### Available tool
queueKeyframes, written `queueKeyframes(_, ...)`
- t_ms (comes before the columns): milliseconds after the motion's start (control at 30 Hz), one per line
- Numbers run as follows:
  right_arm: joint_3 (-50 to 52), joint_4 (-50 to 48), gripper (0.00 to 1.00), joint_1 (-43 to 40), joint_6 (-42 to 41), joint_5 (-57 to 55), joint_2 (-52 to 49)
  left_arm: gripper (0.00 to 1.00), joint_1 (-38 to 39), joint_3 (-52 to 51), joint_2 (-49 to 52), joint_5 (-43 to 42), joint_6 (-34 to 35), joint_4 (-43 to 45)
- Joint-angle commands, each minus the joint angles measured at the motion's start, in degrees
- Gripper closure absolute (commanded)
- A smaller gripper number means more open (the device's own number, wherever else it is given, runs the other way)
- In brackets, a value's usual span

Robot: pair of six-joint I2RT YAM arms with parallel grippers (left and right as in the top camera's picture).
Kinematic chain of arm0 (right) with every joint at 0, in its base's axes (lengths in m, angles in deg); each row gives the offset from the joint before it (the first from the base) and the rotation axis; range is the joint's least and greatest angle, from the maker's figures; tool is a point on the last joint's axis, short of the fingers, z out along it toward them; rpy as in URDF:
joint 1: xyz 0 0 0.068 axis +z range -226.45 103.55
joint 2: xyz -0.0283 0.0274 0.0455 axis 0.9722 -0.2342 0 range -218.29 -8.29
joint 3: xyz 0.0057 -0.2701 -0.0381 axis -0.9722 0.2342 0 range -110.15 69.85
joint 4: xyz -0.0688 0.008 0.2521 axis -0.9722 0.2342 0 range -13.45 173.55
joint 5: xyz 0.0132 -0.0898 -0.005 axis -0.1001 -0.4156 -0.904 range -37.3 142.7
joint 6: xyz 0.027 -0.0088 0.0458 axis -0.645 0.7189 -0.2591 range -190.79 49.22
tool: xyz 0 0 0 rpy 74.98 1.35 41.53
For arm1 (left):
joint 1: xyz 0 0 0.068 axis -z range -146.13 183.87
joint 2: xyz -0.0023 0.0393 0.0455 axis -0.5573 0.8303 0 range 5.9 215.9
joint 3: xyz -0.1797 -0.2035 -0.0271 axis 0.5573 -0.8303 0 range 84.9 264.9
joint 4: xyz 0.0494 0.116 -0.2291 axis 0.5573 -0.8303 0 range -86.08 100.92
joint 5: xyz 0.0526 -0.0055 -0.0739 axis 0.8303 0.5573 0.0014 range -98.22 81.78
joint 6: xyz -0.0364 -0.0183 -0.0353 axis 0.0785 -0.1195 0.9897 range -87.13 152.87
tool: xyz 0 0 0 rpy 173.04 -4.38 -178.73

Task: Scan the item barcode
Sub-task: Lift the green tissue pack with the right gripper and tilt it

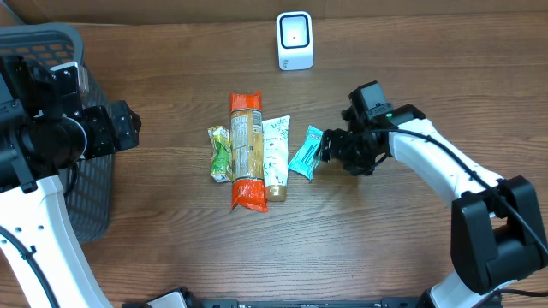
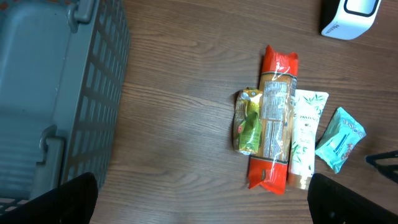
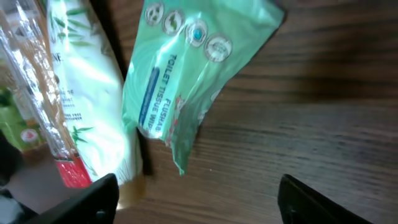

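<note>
Right wrist cam first: the right claw (image 3: 199, 186) is spread wide with nothing pinched, its fingers (image 3: 93, 199) down in the bottom corners. The teal wipes pack (image 3: 186, 81) lies flat on the table (image 3: 323, 124) at 12 o'clock from the gap. Its lower corner points down between the fingers, and as far as I can see it touches neither. Only this cam gets close enough to read the label, with TOILET printed beside a blue stripe.

Overhead gives the layout the wrist cam can't. The pack sits just beside the claw at its 9 o'clock, tilted. Further out at 9 o'clock is a row lying side by side: a white tube (image 1: 276, 158), a long pasta bag (image 1: 246, 150) with orange ends, then a green pouch (image 1: 221, 154). The white scanner (image 1: 294, 40) stands at 12 o'clock from the row, well apart near the far edge.

Left wrist cam covers the grey basket (image 2: 56, 93) at far 9 o'clock; all I can make out inside is its own ribbed floor. The left claw (image 2: 202, 186) is spread too, holding nothing.
</note>
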Motion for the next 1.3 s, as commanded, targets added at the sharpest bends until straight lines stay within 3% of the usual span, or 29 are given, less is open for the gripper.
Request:
queueKeyframes(0,-0.94,-1.25,0.16,-1.29,-2.80,1.77,0.52,0.01,-0.20,0.37,0.26,-0.66,-1.09,0.00)
queueKeyframes(733,-0.87,-6.56,0.14,-1.33,-4.26,1.90,0.52,0.00,-0.20,0.37,0.26,-0.66,-1.09,0.00)
queueKeyframes(1267,8.57,-20.81,0.11,-2.67,-17.88,3.08,0.52,0.00,-0.20,0.37,0.26,-0.66,-1.09,0.00)
